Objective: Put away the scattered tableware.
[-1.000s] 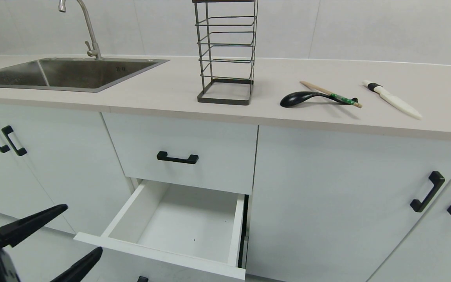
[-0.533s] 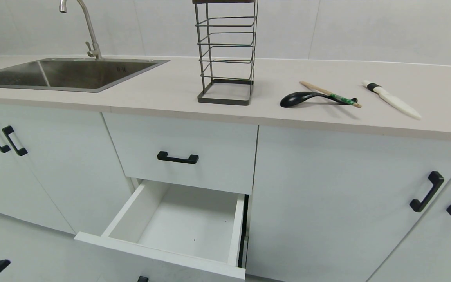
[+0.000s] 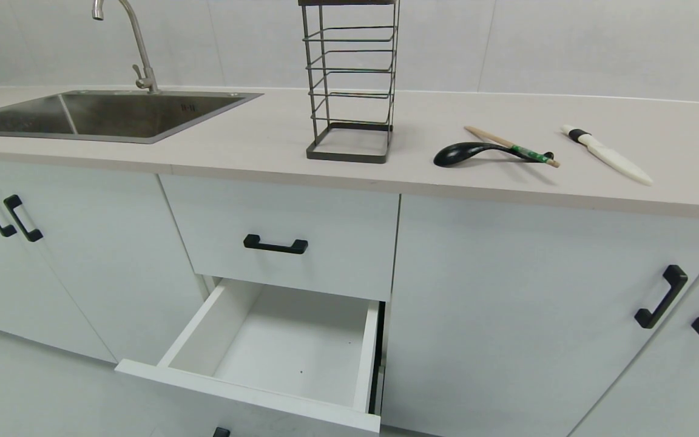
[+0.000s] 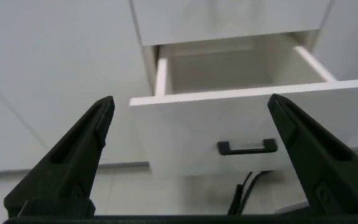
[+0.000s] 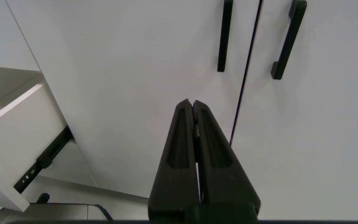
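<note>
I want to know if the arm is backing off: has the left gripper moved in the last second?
Yes. In the head view, the left gripper sank downward and to the robot's left, away from the front panel of the open drawer.

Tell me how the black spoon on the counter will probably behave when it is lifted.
The black spoon looks stiff and glossy, so it may slip in a pinch. Its handle arches above the counter, so pushing would probably rock or pivot it. The chopstick appears to lie against its handle and would likely roll away when the spoon rises.
</note>
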